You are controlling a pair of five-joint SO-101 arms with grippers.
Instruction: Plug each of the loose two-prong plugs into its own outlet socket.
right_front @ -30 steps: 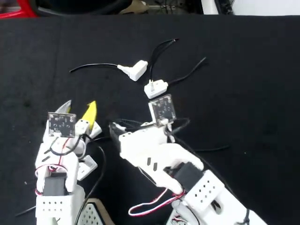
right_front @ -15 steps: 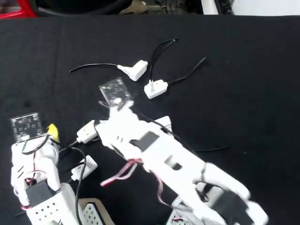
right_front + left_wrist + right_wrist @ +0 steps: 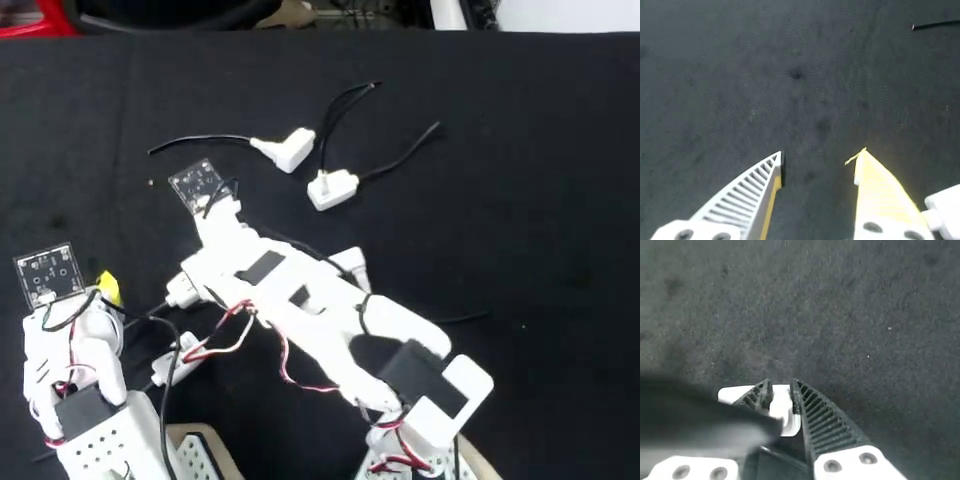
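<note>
Two pairings made already, by my reading. Left gripper: near left, fingers wide over bare bench, holding nothing. Right gripper: stretched to left of centre, fingers shut, holding nothing, over a loose white piece; plug or socket, cannot tell. Far centre: first joined plug-and-socket pair, second joined pair just right of it. Step: fetch and align. Next move calls for gripping the piece, then carrying it to its mate, prongs square to slots.
</note>
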